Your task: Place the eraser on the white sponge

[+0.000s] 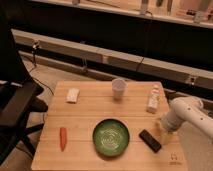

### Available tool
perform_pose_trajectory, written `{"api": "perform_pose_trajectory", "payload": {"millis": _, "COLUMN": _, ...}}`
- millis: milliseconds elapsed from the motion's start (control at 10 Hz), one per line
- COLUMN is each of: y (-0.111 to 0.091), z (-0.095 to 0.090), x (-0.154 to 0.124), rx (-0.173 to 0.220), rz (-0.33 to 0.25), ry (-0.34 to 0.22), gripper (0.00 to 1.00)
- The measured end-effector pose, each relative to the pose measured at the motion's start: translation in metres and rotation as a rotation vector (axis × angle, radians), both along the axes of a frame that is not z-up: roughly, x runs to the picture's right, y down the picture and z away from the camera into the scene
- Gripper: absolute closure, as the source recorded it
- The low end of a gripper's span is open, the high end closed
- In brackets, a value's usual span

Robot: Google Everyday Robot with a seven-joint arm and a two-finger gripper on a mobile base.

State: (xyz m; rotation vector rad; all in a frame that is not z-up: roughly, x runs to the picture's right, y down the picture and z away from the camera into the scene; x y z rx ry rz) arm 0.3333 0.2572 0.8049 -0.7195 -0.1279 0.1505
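Observation:
The eraser [150,140], a small flat black block, lies on the wooden table [90,112] near its front right, just right of the green bowl [111,136]. The white sponge [73,95] lies at the table's far left, well away from the eraser. My gripper [164,134], at the end of the white arm [187,115], hangs low at the eraser's right end, close to it or touching it. Nothing shows held in it.
A white cup [118,88] stands at the table's back middle. An upright white bottle [153,99] stands at the back right, just above my arm. An orange carrot [63,138] lies front left. A black office chair [15,110] stands left of the table.

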Motion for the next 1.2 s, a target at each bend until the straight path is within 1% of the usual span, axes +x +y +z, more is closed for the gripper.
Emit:
{"api": "perform_pose_trajectory", "payload": {"millis": 200, "y": 0.007, "z": -0.003, "x": -0.001, "rx": -0.010, "rz": -0.001, "ry": -0.005, "gripper": 0.20}}
{"api": "perform_pose_trajectory", "payload": {"millis": 400, "y": 0.015, "z": -0.011, "x": -0.008, "rx": 0.001, "rz": -0.004, "ry": 0.001, "gripper": 0.20}}
{"api": "perform_pose_trajectory", "payload": {"millis": 500, "y": 0.015, "z": -0.014, "x": -0.012, "rx": 0.014, "rz": -0.007, "ry": 0.006, "gripper": 0.20}}
{"api": "perform_pose_trajectory", "payload": {"millis": 800, "y": 0.018, "z": -0.024, "x": -0.032, "rx": 0.041, "rz": -0.036, "ry": 0.005, "gripper": 0.20}}
{"api": "perform_pose_trajectory", "payload": {"millis": 1000, "y": 0.021, "z": -0.028, "x": -0.054, "rx": 0.052, "rz": -0.071, "ry": -0.012, "gripper": 0.20}}
{"api": "perform_pose_trajectory", "payload": {"millis": 1200, "y": 0.025, "z": -0.031, "x": -0.064, "rx": 0.058, "rz": -0.097, "ry": -0.022, "gripper": 0.20}}
